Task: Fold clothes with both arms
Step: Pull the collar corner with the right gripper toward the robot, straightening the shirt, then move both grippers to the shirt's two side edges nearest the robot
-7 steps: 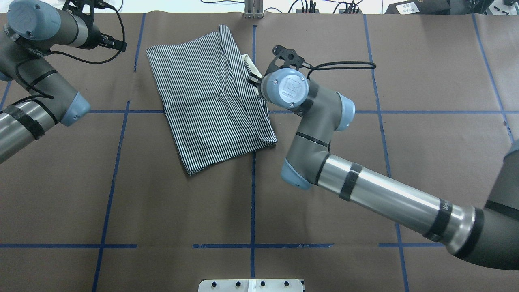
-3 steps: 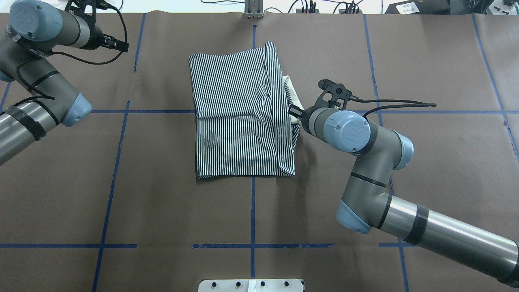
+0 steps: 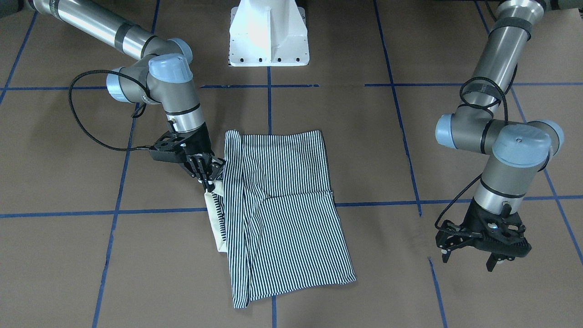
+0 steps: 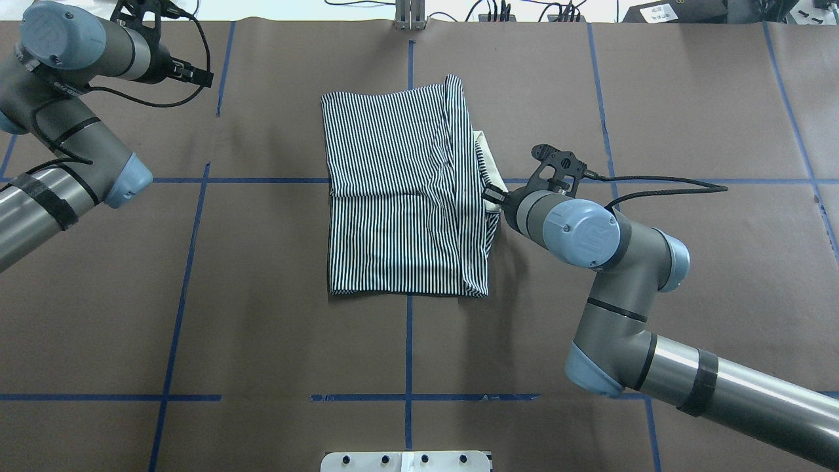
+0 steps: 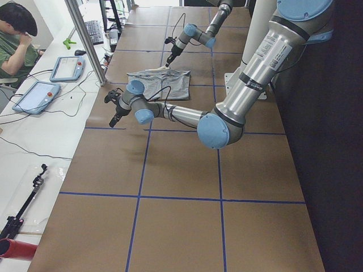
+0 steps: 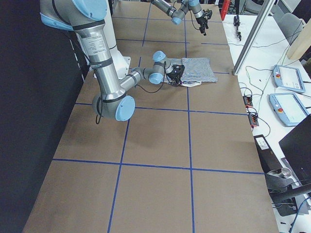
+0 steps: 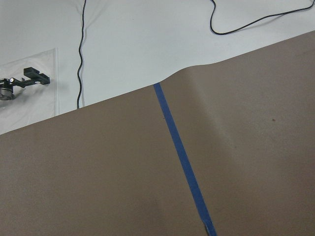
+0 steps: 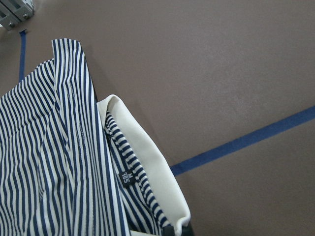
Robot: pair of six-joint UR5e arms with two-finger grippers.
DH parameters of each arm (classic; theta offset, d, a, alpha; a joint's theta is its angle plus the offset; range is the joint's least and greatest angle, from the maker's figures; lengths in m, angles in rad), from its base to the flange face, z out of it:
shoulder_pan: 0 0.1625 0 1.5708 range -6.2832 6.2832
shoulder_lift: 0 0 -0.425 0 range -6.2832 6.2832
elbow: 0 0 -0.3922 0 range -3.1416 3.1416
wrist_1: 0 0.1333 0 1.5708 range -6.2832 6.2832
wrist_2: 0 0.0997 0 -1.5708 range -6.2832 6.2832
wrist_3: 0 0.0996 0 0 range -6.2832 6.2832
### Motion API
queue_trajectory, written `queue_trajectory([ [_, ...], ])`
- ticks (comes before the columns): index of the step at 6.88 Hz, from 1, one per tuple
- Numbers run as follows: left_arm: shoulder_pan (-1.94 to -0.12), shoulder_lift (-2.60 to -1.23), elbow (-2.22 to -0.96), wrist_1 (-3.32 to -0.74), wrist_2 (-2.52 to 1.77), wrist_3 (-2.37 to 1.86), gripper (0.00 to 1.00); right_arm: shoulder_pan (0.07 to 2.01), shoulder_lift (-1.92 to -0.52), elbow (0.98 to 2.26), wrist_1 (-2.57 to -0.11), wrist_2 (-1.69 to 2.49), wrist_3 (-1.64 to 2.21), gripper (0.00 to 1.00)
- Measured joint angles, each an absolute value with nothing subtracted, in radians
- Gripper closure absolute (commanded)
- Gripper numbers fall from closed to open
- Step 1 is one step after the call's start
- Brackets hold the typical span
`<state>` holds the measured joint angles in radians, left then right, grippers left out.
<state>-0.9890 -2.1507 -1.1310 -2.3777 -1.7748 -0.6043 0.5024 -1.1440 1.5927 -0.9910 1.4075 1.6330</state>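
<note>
The striped polo shirt (image 4: 400,196) lies folded into a rough rectangle at the table's middle, and also shows in the front view (image 3: 282,209). Its cream collar (image 8: 147,162) sticks out at the edge on the robot's right. My right gripper (image 3: 208,180) is shut on that edge by the collar, low on the table; it shows in the overhead view (image 4: 490,195) too. My left gripper (image 3: 469,259) hangs open and empty over bare brown paper far off to the robot's left, well apart from the shirt. The left wrist view shows paper, blue tape (image 7: 182,157) and the white bench with black cables and a black tool.
Blue tape lines (image 4: 406,328) grid the brown paper. The white pedestal base (image 3: 268,32) stands at the robot's side of the table. A metal post (image 4: 409,16) stands at the far edge. Beyond it a seated operator (image 5: 17,39) and tablets (image 5: 34,96) are at a white bench.
My right gripper has pulled the shirt to the right and toward the robot, turning it from a slant to square with the tape lines. The left arm has barely moved.
</note>
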Motion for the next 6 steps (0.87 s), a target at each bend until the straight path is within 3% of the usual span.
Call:
queue_trajectory([
  [4,-0.961,-2.110,-1.216,-2.372,-1.777,-0.627,0.00,0.485,-1.205,1.657,-0.996,1.382,1.513,0.00],
  [6,-0.901,-2.086,-1.313,-2.363,-1.823,-0.792,0.00,0.488,-1.321,1.804,-0.996,1.474,1.439,0.00],
])
